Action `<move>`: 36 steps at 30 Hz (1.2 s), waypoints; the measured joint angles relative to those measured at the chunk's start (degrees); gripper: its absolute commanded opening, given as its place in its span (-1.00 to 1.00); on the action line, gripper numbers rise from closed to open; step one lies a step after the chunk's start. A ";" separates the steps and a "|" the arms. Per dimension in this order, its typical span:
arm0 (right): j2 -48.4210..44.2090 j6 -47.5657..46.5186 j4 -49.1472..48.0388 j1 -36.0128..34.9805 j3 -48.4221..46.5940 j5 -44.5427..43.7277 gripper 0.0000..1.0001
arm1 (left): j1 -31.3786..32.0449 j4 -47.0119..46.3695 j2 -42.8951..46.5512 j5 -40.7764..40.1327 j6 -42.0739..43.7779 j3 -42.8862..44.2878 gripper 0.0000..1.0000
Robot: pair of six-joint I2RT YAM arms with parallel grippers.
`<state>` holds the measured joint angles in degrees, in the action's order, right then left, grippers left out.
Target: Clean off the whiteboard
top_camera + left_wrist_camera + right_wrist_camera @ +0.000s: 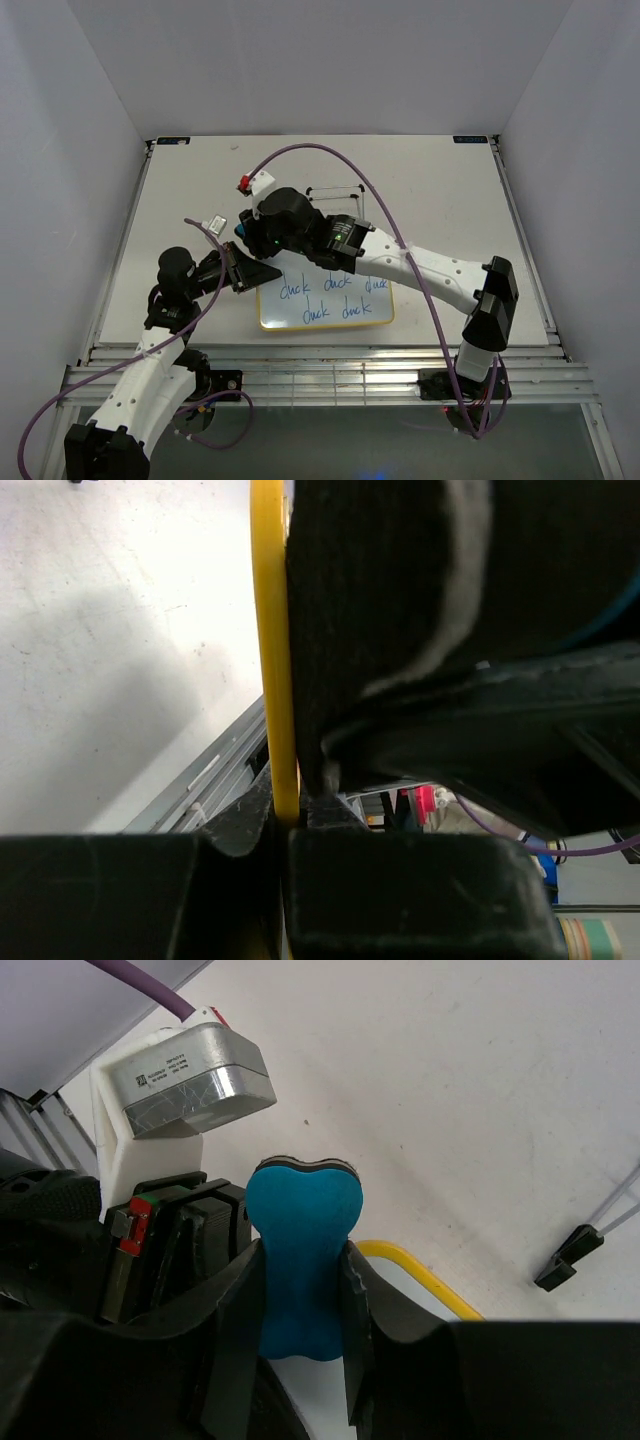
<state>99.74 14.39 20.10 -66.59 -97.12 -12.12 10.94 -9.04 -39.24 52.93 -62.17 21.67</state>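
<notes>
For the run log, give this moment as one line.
left tool shut on board edge | right tool shut on eraser | writing not yet erased

Left arm (150, 375) & right arm (430, 268): white shells w/ blk joints, purple cables (330, 150) (one each); left gripper (285, 830), right gripper (300, 1295) matte black.

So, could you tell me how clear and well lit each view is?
Top external: even light, sharp, blue writing on the whiteboard legible. Left wrist: the yellow frame is crisp, but dark, close shapes blot out the right half. Right wrist: the blue eraser is sharp and bright, no glare.
</notes>
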 measured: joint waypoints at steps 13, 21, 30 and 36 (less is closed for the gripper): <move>-18.23 4.11 -0.28 13.46 29.90 -1.20 -0.85 | 0.28 2.25 0.02 -0.28 0.17 -2.51 -1.00; -33.55 5.16 3.48 23.50 50.12 -0.61 -0.85 | 0.26 1.75 0.15 -1.77 3.48 -2.51 -1.00; -38.91 7.23 -6.23 21.24 54.10 9.16 -0.84 | 0.13 -1.81 0.83 -2.54 4.39 -2.51 -1.00; -33.55 6.25 -5.16 18.18 46.64 9.90 -0.85 | -0.09 -3.45 1.62 -3.37 4.70 -2.51 -1.00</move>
<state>66.19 20.64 14.94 -48.40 -50.48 -2.22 10.85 -12.49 -37.63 49.56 -57.47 19.16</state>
